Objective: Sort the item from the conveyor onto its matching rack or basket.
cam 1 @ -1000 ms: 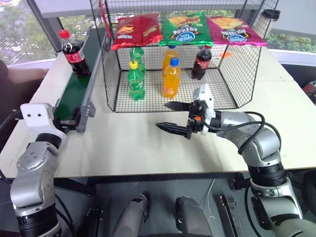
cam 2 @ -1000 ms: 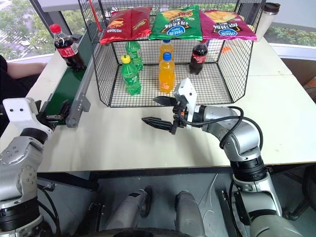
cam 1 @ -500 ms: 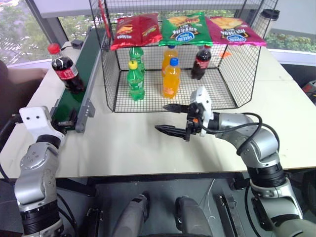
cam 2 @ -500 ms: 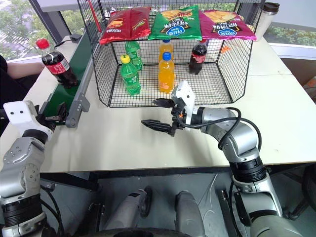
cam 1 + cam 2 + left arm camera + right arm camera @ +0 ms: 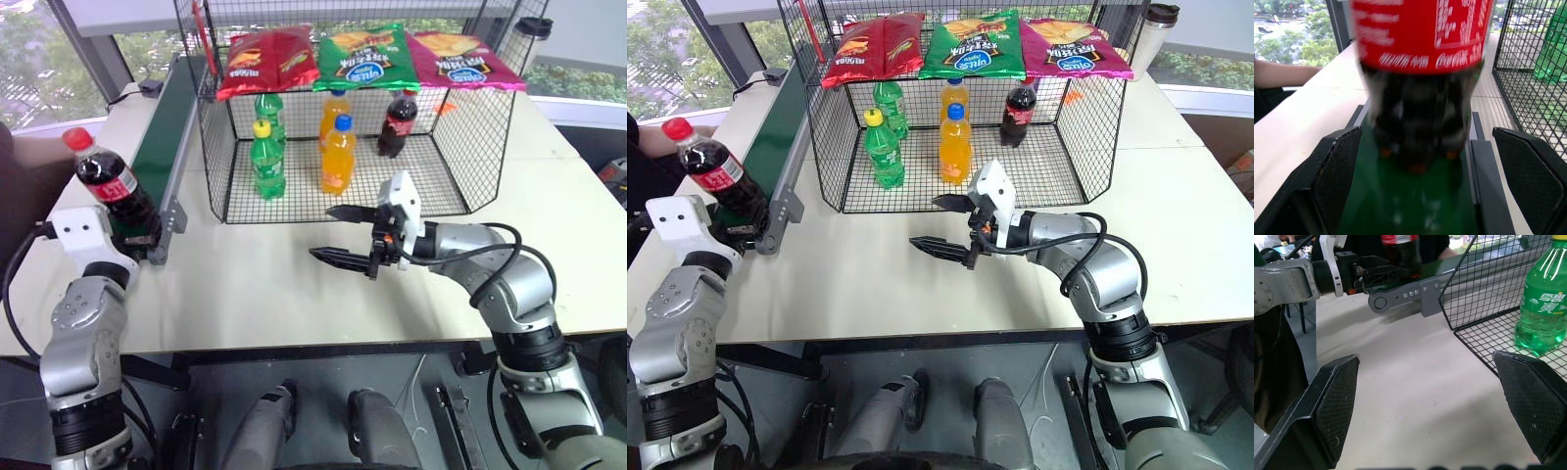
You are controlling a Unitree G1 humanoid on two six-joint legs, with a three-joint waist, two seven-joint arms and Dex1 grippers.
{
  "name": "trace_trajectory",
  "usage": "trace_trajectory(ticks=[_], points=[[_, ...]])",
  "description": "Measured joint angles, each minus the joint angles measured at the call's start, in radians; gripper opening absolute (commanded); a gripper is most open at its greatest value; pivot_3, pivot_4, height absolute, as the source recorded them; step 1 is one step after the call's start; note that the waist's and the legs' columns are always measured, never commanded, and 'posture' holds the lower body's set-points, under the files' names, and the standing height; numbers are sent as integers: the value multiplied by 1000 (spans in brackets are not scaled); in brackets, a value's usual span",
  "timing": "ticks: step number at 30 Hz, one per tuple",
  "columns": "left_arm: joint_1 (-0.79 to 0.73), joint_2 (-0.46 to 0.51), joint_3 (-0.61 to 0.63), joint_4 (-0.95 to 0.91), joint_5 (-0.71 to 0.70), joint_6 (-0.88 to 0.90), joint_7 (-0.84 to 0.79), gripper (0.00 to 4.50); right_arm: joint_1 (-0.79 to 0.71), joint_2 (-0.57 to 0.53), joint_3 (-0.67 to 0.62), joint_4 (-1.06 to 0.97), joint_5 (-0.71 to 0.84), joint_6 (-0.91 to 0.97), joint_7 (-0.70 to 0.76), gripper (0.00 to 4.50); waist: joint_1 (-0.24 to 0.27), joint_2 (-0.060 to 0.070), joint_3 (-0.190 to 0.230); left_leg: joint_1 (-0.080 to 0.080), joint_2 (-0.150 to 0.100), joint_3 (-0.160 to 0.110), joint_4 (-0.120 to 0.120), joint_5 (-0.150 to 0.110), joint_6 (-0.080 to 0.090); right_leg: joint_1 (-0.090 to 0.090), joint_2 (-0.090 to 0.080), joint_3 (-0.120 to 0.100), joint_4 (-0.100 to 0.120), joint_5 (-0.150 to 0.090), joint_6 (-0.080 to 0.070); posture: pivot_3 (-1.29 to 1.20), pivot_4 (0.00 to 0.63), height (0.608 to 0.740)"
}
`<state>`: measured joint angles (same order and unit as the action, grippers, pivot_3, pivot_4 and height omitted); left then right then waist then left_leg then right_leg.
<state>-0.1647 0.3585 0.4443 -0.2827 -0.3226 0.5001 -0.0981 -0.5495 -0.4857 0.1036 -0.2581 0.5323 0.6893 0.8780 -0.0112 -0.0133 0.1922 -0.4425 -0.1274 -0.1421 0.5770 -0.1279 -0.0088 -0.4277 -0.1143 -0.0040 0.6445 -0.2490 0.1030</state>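
The cola bottle [image 5: 106, 188], red-capped and red-labelled, stands upright at the near end of the green conveyor [image 5: 168, 110]. My left gripper [image 5: 137, 238] sits level at that end and is open. In the left wrist view the bottle [image 5: 1420, 73] stands close in front of the gap between the two fingers [image 5: 1339, 166], with space on both sides. My right gripper [image 5: 338, 235] hovers open over the bare table in front of the black wire cage [image 5: 460, 147], pointing left and holding nothing.
Inside the cage stand another cola bottle [image 5: 395, 125], two orange bottles [image 5: 338, 157] and two green bottles [image 5: 265, 157]. Three snack bags [image 5: 367, 54] lie on its top. A cup [image 5: 534, 29] stands at the back right. A person's arm [image 5: 1278, 73] rests left of the belt.
The cola bottle has ridden down the belt from its far part to the near end, right up to my left gripper. Neither arm has moved much.
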Motion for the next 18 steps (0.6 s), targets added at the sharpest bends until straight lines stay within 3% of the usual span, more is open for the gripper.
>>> trace_trajectory(ticks=[2, 7, 14, 18], points=[[-1, 0, -1, 5, 3, -7, 1, 4500, 0, 0, 0, 0, -1, 0, 0, 4484, 0, 0, 0, 0, 0, 0, 0, 0, 0, 0, 0, 0, 0, 0, 0, 0, 150, 738], [24, -16, -2, 4, -5, -72, -38, 2987, 0, -1, 0, 1, -6, 0, -4, 4500, 2, 0, 0, 0, 0, 0, 0, 0, 0, 0, 0, 0, -1, 0, 0, 0, 150, 738], [-16, -22, 14, -17, -146, -21, -67, 2979, 0, -4, 0, 2, -8, 0, -5, 4500, 10, -1, 1, -1, 0, 0, 0, 0, 0, 0, 0, 0, -1, -1, 1, 0, 150, 738], [-97, 35, 0, -54, -234, 40, -111, 2979, 0, -5, 0, 2, -8, 1, -7, 4500, 8, -2, 1, -1, 0, 0, 0, 0, 0, 0, 0, -1, -1, 0, 0, 0, 150, 738]])
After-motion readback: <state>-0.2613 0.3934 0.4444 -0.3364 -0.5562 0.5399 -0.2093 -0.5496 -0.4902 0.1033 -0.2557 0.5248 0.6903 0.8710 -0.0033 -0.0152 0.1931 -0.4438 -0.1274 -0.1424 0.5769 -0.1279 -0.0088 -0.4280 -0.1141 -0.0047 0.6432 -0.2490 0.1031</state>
